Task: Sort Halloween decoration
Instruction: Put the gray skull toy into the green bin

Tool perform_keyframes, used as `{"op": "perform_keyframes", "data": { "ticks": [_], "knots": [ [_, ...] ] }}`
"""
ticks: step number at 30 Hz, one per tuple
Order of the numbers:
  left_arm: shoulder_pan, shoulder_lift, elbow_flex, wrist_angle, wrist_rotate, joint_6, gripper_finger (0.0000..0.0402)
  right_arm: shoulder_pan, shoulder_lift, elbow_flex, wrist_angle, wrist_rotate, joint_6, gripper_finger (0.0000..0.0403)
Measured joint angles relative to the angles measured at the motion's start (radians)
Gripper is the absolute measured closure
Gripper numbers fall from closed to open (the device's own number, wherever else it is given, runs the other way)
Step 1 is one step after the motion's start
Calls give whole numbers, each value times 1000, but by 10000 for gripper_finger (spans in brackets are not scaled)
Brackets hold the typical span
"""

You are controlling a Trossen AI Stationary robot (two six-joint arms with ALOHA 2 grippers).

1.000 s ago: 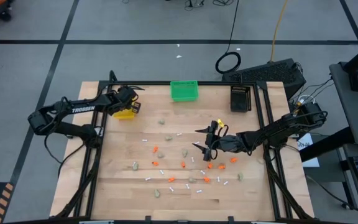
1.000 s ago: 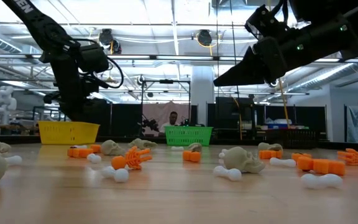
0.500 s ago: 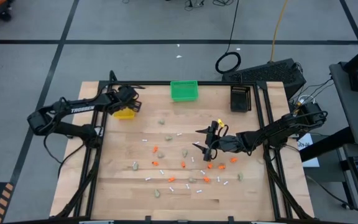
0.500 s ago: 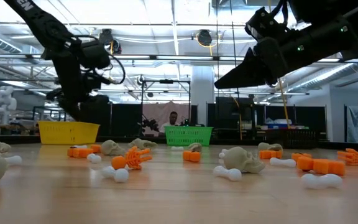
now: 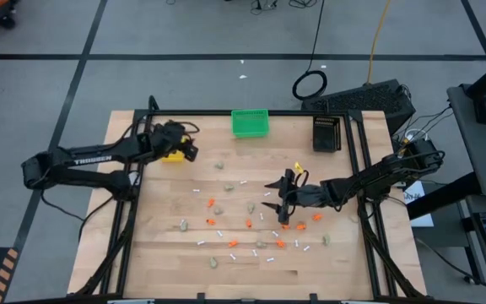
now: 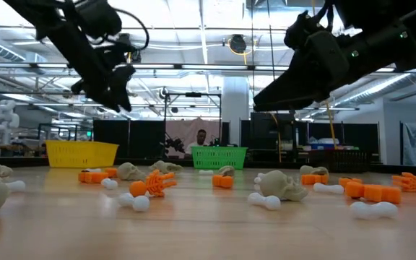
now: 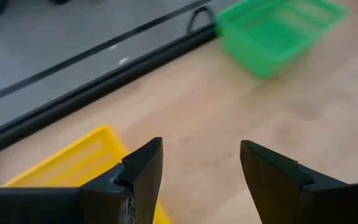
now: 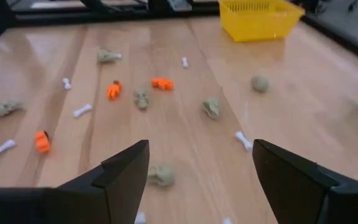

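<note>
Pincers first, seen from high up: the left pincer (image 5: pixel 187 149) hangs over the bench (image 5: pixel 159 253) just beside the yellow bin (image 5: pixel 170 155). A second ago it was right over that bin. The right pincer (image 5: pixel 275 196) hangs above the middle of the bench, over the Halloween decoration (image 5: pixel 247 224), little orange bits, grey lumps and white sticks spread all about. It has slid a tiny bit that way. The green bin (image 5: pixel 250 123) and the black bin (image 5: pixel 326 133) sit at the far edge.

From the low view, the left pincer (image 6: pixel 118 87) is up in the air, higher than before. The right pincer (image 6: pixel 266 97) is up too, and holds nothing.

From the left wrist, the left pincer (image 7: pixel 201 171) is open fairly wide and empty, with bare wood between its fingers (image 7: pixel 143 168).

From the right wrist, the right pincer (image 8: pixel 201 171) is wide open and empty. A grey lump (image 8: pixel 161 175) lies on the bench between its fingers (image 8: pixel 126 171).
</note>
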State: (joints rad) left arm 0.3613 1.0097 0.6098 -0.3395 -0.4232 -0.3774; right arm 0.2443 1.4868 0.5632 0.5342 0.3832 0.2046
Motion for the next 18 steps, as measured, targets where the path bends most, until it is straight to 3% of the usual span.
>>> {"op": "perform_keyframes", "data": {
  "ticks": [8,18],
  "knots": [
    [-242,1,0,71,1,2,187,6,0,0,-48,-48,124,131],
    [-502,3,-12,135,0,124,187,26,0,0,-46,-42,120,131]
  ]
}}
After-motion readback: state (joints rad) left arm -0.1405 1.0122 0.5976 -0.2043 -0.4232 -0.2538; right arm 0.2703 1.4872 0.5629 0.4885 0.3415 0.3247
